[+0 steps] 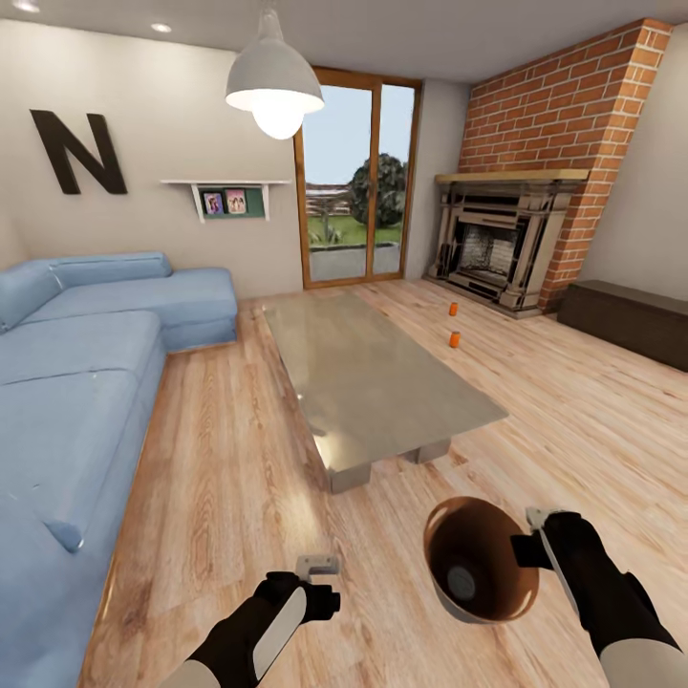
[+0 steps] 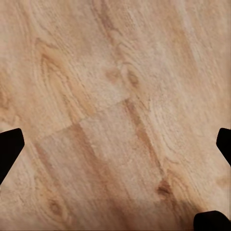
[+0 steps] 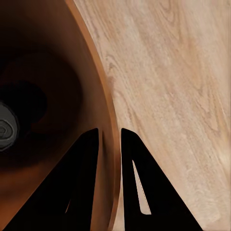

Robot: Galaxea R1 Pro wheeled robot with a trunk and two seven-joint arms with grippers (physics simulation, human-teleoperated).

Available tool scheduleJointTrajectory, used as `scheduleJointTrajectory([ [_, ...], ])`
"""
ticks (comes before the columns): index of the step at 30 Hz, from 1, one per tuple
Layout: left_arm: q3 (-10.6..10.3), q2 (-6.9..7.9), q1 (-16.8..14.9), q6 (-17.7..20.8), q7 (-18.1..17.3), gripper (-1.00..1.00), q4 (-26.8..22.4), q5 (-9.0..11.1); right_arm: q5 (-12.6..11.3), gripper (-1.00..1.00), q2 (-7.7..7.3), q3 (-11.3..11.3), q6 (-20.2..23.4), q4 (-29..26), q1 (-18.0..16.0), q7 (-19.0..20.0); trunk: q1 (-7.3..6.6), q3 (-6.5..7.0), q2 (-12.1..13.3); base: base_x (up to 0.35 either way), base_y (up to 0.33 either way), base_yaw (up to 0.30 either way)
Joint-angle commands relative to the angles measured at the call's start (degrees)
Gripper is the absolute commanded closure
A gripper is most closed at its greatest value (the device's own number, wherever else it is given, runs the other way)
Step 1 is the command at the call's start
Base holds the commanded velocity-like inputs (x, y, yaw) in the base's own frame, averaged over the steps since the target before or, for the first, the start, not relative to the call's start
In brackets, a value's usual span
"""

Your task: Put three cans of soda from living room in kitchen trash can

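Two orange cans of soda stand on the wood floor between the glass table and the fireplace, one (image 1: 455, 338) nearer and one (image 1: 453, 308) farther. The tash can (image 1: 483, 559) hangs low at the right, tilted with its orange-brown inside facing me. My right gripper (image 1: 532, 537) is shut on its rim, one finger inside and one outside the wall (image 3: 109, 131). At the bin's bottom lies a grey round metal top (image 1: 462, 580) (image 3: 5, 127). My left gripper (image 1: 318, 566) is open over bare floor, its fingertips (image 2: 9, 144) wide apart with nothing between them.
A long glass coffee table (image 1: 382, 382) stands in the middle. A blue sectional sofa (image 1: 86, 363) runs along the left. The brick fireplace (image 1: 506, 244) and a dark low bench (image 1: 631, 320) line the far right. A glass door (image 1: 358, 182) is at the back.
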Motion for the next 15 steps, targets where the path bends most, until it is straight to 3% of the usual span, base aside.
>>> scheduleJointTrajectory([
  [1,0.00,0.00,0.00,0.00,-0.02,-1.00,-0.01,0.00,-0.71,1.00,0.02,0.00,-0.29,0.00,0.12,0.30,-0.23,0.19,0.41,0.000,0.000,0.000],
  [15,-0.46,0.00,0.03,0.00,-0.09,-1.00,0.22,-0.23,-0.72,1.00,0.16,0.04,-1.66,0.02,0.67,0.32,-3.30,2.45,6.03,0.000,0.000,0.000],
])
